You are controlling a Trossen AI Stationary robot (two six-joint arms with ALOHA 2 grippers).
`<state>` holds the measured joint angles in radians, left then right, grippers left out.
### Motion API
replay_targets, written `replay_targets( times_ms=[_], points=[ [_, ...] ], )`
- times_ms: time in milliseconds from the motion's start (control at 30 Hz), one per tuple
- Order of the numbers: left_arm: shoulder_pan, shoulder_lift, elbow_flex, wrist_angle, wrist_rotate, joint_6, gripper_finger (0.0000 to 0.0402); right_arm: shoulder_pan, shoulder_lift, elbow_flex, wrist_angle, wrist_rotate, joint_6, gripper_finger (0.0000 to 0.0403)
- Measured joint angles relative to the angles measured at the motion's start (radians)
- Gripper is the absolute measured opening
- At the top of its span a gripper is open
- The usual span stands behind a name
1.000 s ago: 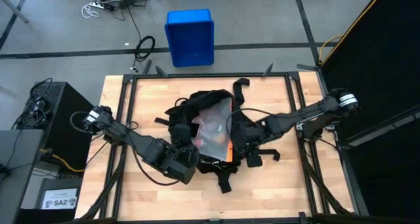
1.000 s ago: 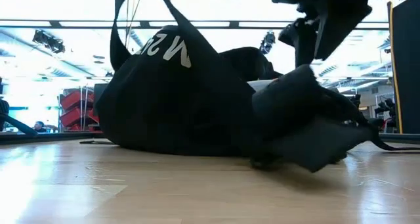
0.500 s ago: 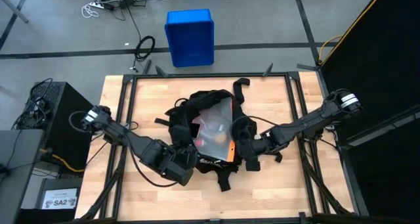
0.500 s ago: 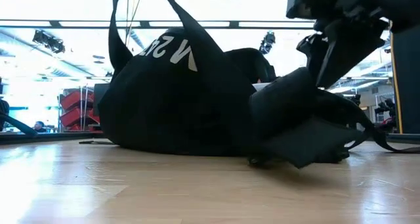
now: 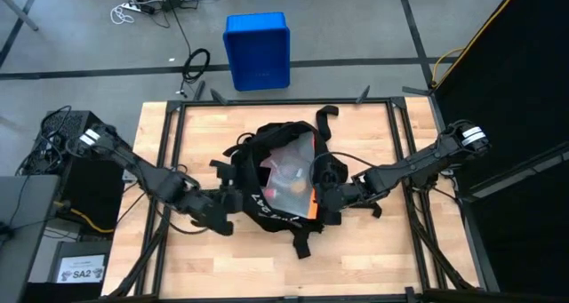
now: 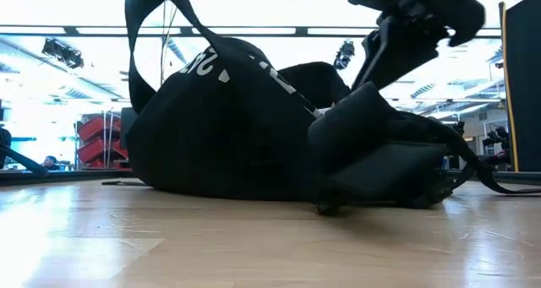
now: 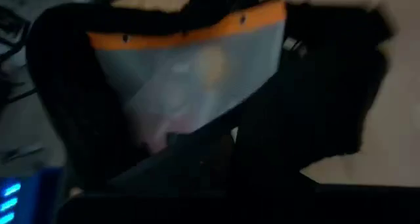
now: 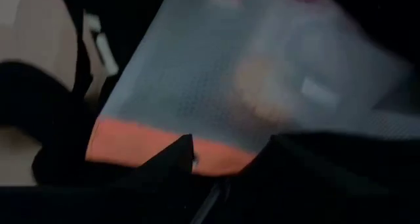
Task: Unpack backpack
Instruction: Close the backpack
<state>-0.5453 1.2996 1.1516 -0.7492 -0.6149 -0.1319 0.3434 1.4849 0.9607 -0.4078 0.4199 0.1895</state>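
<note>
The black backpack (image 5: 252, 154) lies in the middle of the table, its mouth open upward. Inside it shows a translucent pouch (image 5: 289, 171) with an orange rim (image 7: 190, 28). My left gripper (image 5: 236, 199) sits at the backpack's near left side, beside the white lettering (image 5: 269, 214), and is shut. My right gripper (image 5: 322, 194) is at the mouth's right edge, part open at a black flap (image 6: 372, 127). In the low view a strap loop (image 6: 139, 43) rises taut from the backpack and runs off the picture's top. My left gripper meets the backpack's near left edge (image 5: 245, 202), coming in slanting down from the table's left. Dark fabric hides the fingers, so the part held cannot be told. The lettered side (image 6: 207, 62) stands drawn up and tilted. My right gripper meets the black flap (image 5: 327, 201) at the mouth's right edge, slanting down from the table's right. The flap's lower part (image 6: 389, 182) rests on the table. In the right wrist view the two fingertips show apart against the orange rim.
A blue crate (image 5: 258, 50) stands on the floor beyond the table's far edge. Loose straps lie out from the backpack toward the far edge (image 5: 325, 116) and the near edge (image 5: 302, 245). Bare wood (image 5: 182, 139) shows at the table's left and along its near edge.
My left gripper has sunk and drawn toward the table's left, its arm stretching out low. The backpack's lettered side has tipped outward and now shows from above. My right gripper has tipped further down and sunk a little, and the flap has dropped lower onto the table.
</note>
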Motion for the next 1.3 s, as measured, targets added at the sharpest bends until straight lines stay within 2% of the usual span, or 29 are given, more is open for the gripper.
replay_targets(
  times_ms=[100,233,367,500,667,833,1000,1100,1200,1300],
  points=[
    [0.001,-0.043,-0.060,0.090,0.036,0.031,0.0000,-0.025,0.000,0.000,0.026,0.000,-0.054,0.0177],
    [0.001,-0.047,-0.062,0.107,0.080,0.099,0.0011,-0.065,0.000,0.000,0.041,0.000,-0.127,0.0176],
    [0.015,-0.047,-0.062,0.104,0.140,0.094,0.0049,-0.113,0.000,0.000,0.068,-0.002,-0.199,0.0178],
    [0.023,-0.053,-0.057,0.093,0.148,0.022,0.0103,-0.163,0.000,0.020,0.069,-0.045,-0.245,0.0177],
    [0.025,-0.055,0.065,-0.041,0.153,-0.124,0.0160,-0.209,0.000,0.120,-0.025,-0.167,-0.162,0.0178],
    [0.006,-0.056,0.236,-0.113,0.157,-0.239,0.0188,-0.208,0.000,0.244,-0.130,-0.238,-0.054,0.0176],
    [-0.005,-0.053,0.395,-0.047,0.113,-0.198,0.0190,-0.208,0.000,0.411,-0.256,-0.304,0.018,0.0177],
    [0.006,-0.026,0.425,0.021,0.112,-0.144,0.0188,-0.208,0.000,0.536,-0.346,-0.348,0.029,0.0175],
    [0.044,0.040,0.432,0.023,0.193,-0.158,0.0187,-0.206,-0.008,0.645,-0.442,-0.379,0.029,0.0174],
    [0.093,0.132,0.432,0.021,0.306,-0.185,0.0187,-0.201,-0.057,0.680,-0.479,-0.381,0.031,0.0174]
  ],
)
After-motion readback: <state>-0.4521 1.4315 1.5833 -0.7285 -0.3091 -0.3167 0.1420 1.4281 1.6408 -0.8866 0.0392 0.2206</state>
